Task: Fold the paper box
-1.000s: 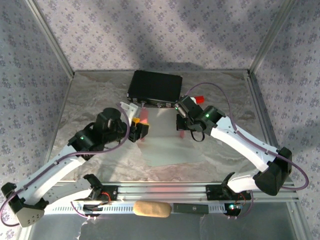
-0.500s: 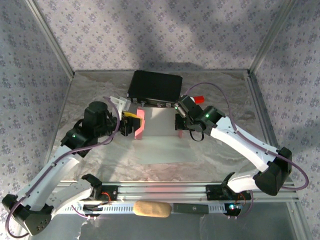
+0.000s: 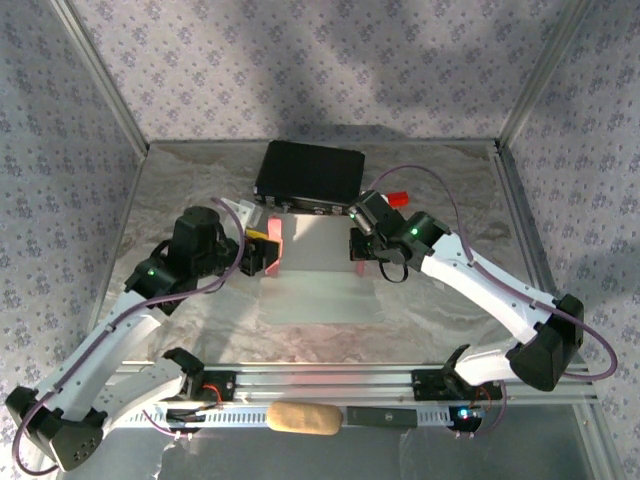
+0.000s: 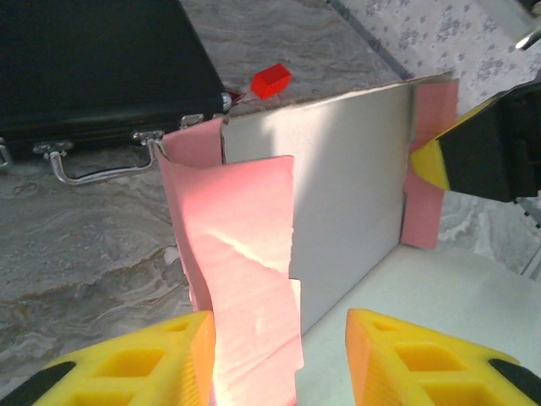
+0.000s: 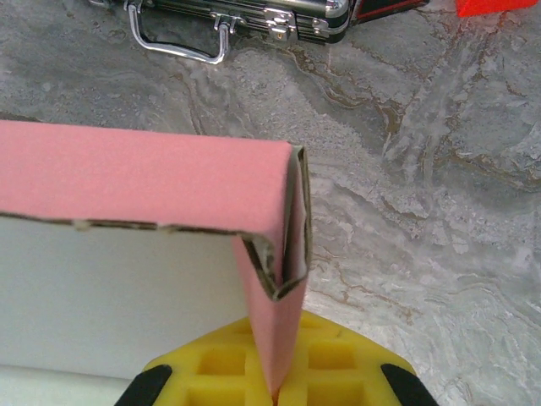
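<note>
The paper box is half raised in the middle of the table: its pale back wall stands upright and a flat panel lies in front of it. My left gripper is open at the box's left end. A pink side flap stands between its yellow fingers, resting against the left one with a gap to the right one. My right gripper is shut on the pink flap at the box's right corner, and its yellow tip presses that end.
A black hard case with metal latches lies just behind the box, its handle facing it. A tiny red block sits beside the case. A tan oblong object rests on the front rail. Patterned walls close in three sides.
My left arm has pulled back to the left. The box's left flap still stands upright between the left fingers. The right gripper has kept its hold and place.
</note>
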Motion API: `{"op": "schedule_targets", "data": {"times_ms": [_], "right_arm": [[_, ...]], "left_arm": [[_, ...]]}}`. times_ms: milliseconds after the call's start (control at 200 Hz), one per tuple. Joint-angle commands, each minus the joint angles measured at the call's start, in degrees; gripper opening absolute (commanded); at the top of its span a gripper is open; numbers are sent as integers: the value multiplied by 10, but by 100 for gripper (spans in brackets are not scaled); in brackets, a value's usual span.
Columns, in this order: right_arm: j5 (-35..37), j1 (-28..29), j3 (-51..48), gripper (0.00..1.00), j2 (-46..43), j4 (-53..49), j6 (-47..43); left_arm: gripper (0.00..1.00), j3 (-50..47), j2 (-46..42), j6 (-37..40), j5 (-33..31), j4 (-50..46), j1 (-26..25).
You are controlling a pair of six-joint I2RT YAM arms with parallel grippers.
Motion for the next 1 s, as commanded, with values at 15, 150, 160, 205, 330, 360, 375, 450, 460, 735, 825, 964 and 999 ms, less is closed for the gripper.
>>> {"op": "schedule_targets", "data": {"times_ms": [15,150,160,205,330,360,375,450,460,735,825,964,999], "right_arm": [[-5,0,9,0,-1,4,-2],[-6,0,8,0,0,4,-1],[-6,0,8,0,0,4,-1],[-6,0,8,0,0,3,-1],[-5,0,8,0,0,1,-1],[-5,-1,7,0,-1,1,-1],[-5,-1,7,0,0,2,-1],[-7,-4,6,0,2,2,-1],[-7,-4,6,0,2,3,-1],[-11,-2,12,0,1,6,-2],[-11,-1,11,0,-1,4,-1],[-13,-2,11,0,-3,2,-1],[-14,-3,11,0,-3,3,-1]], "left_arm": [[44,-10,1,13,-52,-18,-24],[41,-17,-1,20,-84,-16,-27],[41,-18,-3,21,-87,-16,-26],[41,-22,-9,21,-98,-13,-26],[43,-24,-40,14,-110,-10,-26],[43,-20,-48,11,-105,-12,-27],[43,-17,-52,8,-101,-13,-26],[43,-4,-62,1,-77,-19,-26],[43,-1,-62,0,-75,-21,-27],[41,17,14,-2,14,-60,43],[44,15,22,0,23,-48,55],[48,15,36,6,53,-29,63],[48,14,42,7,59,-26,62]]}}
